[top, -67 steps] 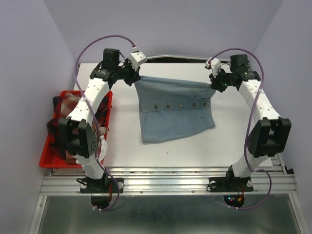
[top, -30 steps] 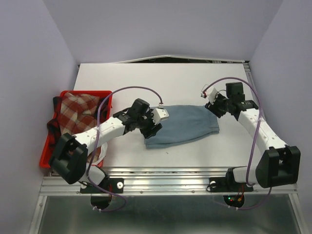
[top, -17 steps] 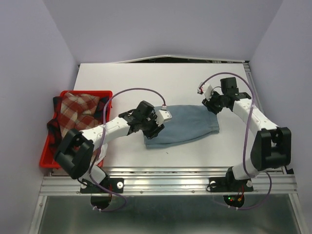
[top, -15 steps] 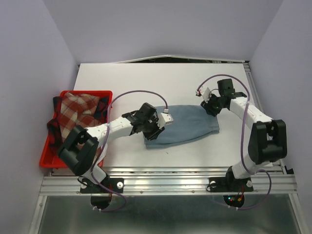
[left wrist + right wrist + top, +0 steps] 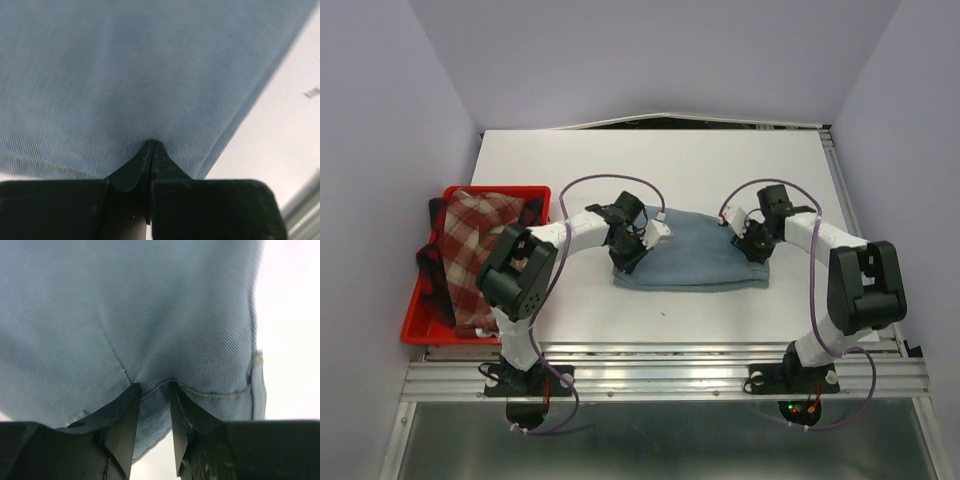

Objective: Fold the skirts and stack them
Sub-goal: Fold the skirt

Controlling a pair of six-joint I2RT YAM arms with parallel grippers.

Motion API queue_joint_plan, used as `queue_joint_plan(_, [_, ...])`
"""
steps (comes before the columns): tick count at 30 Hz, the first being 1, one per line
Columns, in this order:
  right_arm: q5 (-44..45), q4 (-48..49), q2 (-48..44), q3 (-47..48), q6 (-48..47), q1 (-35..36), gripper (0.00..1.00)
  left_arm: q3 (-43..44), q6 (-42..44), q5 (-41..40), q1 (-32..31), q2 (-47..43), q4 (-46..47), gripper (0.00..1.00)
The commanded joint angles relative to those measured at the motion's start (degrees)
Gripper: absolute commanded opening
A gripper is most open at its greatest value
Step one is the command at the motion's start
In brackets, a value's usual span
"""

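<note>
The light blue denim skirt (image 5: pixel 695 255) lies folded in a long band on the white table (image 5: pixel 720 170), between my two grippers. My left gripper (image 5: pixel 632 250) sits at its left end, jaws closed tight on the cloth edge (image 5: pixel 150 65) in the left wrist view, gripper tip (image 5: pixel 151 143). My right gripper (image 5: pixel 752 243) sits at its right end; its fingers (image 5: pixel 153 385) stand slightly apart with the stitched hem of the skirt (image 5: pixel 150 305) between them. The brick-red and cream check skirt (image 5: pixel 475 235) and the darker red and navy plaid one (image 5: pixel 428 262) lie in the tray.
A red plastic tray (image 5: pixel 408 335) stands at the table's left edge, holding the two other skirts. Purple cables loop above both wrists. The aluminium rail with the arm bases (image 5: pixel 670 375) runs along the near edge.
The skirt went from hanging spread between the raised grippers to lying folded on the table. Both grippers came down and moved inward onto its two ends; the fold now lies flat.
</note>
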Motion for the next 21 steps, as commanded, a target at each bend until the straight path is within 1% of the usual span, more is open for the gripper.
queue_joint_plan(1, [0.7, -12.1, -4.5, -7.1, -0.9, 4.9, 0.37, 10.8, 2.1, -7.9, 7.9, 9.3, 0.9, 0.09])
queue_joint_plan(2, [-0.6, -13.2, -5.7, -7.4, 0.2, 6.6, 0.38, 13.4, 1.5, -8.5, 8.4, 10.4, 1.5, 0.09])
queue_joint_plan(3, [-3.5, -14.8, -7.9, -7.3, 3.4, 8.5, 0.4, 18.7, 1.1, -9.3, 8.9, 12.7, 2.5, 0.11])
queue_joint_plan(5, [-6.7, -15.5, -9.9, -6.5, 7.2, 13.0, 0.45, 24.2, -0.4, -10.8, 9.5, 15.0, 2.9, 0.15])
queue_joint_plan(6, [-9.9, -16.0, -10.9, -5.7, 9.4, 17.7, 0.48, 26.9, -0.7, -11.0, 9.5, 16.0, 2.6, 0.2])
queue_joint_plan(7, [-11.9, -16.3, -11.8, -2.8, 13.7, 19.8, 0.53, 32.1, -0.9, -10.9, 9.5, 17.2, 1.8, 0.24])
queue_joint_plan(8, [-14.3, -17.0, -11.8, -0.8, 15.6, 21.3, 0.54, 34.3, -1.6, -10.9, 9.8, 17.2, 1.8, 0.27])
queue_joint_plan(9, [-19.6, -18.6, -11.6, 1.6, 18.9, 22.1, 0.55, 37.1, -3.4, -10.7, 9.8, 16.3, 2.0, 0.35])
queue_joint_plan(10, [-21.5, -19.4, -10.7, 7.0, 20.7, 22.1, 0.56, 38.2, -5.3, -10.6, 10.6, 15.5, 2.4, 0.38])
queue_joint_plan(11, [-22.3, -19.9, -10.1, 9.7, 22.2, 22.1, 0.55, 39.0, -8.2, -9.7, 11.1, 14.6, 2.6, 0.39])
queue_joint_plan(12, [-21.5, -20.1, -9.6, 12.0, 23.4, 22.1, 0.55, 39.5, -14.1, -7.8, 11.8, 12.0, 3.2, 0.42])
queue_joint_plan(13, [-20.9, -20.1, -9.3, 15.5, 23.5, 21.1, 0.54, 38.8, -16.6, -3.9, 12.3, 10.1, 3.8, 0.44])
queue_joint_plan(15, [-20.8, -18.6, -9.0, 17.2, 23.7, 18.8, 0.54, 35.4, -20.3, -2.7, 12.5, 6.3, 6.3, 0.46])
queue_joint_plan(16, [-19.9, -17.7, -8.9, 17.7, 23.7, 16.6, 0.54, 31.3, -22.0, -2.2, 12.4, 2.7, 8.3, 0.47])
queue_joint_plan(18, [-18.1, -16.1, -7.4, 18.3, 22.4, 14.5, 0.54, 27.3, -23.1, -1.7, 12.4, -0.4, 9.8, 0.5])
queue_joint_plan(19, [-16.0, -16.0, -6.6, 18.5, 20.6, 13.6, 0.54, 23.1, -23.7, -1.5, 12.4, -2.9, 10.5, 0.5])
queue_joint_plan(21, [-13.7, -15.9, -4.8, 18.7, 18.6, 11.2, 0.52, 19.0, -24.3, -0.7, 12.4, -5.4, 11.4, 0.5])
